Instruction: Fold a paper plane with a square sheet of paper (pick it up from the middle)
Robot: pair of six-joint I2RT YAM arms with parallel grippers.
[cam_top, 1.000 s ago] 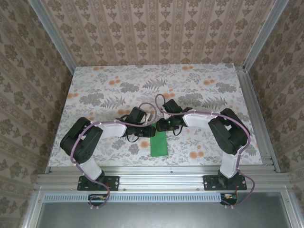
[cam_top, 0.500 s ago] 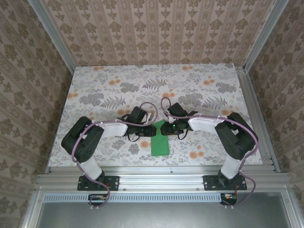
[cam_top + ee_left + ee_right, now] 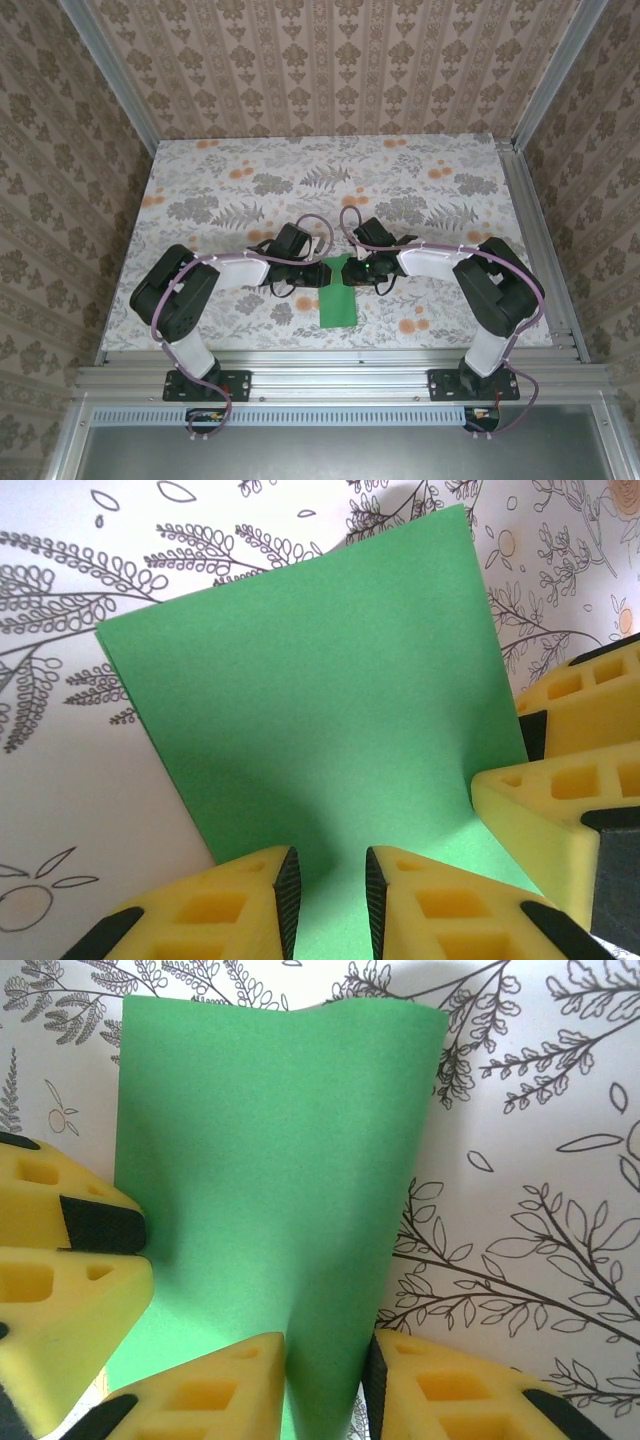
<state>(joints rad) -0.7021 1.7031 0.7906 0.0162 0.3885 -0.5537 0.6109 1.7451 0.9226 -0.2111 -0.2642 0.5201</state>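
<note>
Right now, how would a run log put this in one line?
paper: green sheet on table, far end lifted | left hand: open over sheet | right hand: pinching sheet | plane: not formed

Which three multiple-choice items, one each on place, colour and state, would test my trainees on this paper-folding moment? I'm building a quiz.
1. Where does the green paper lie?
A. on the table's far edge
B. between the two arms, near the table's near edge
C. off the table

2. What colour are the fingers of the left tool?
A. yellow with black pads
B. plain white
C. red

3. How does the right tool stand to the paper?
A. well away from it
B. lying flat under it
C. fingers either side of a raised ridge

Answers: 1 B, the top view shows it there; 2 A, the left wrist view shows it; 3 C, the right wrist view shows paper running up between the pads.
</note>
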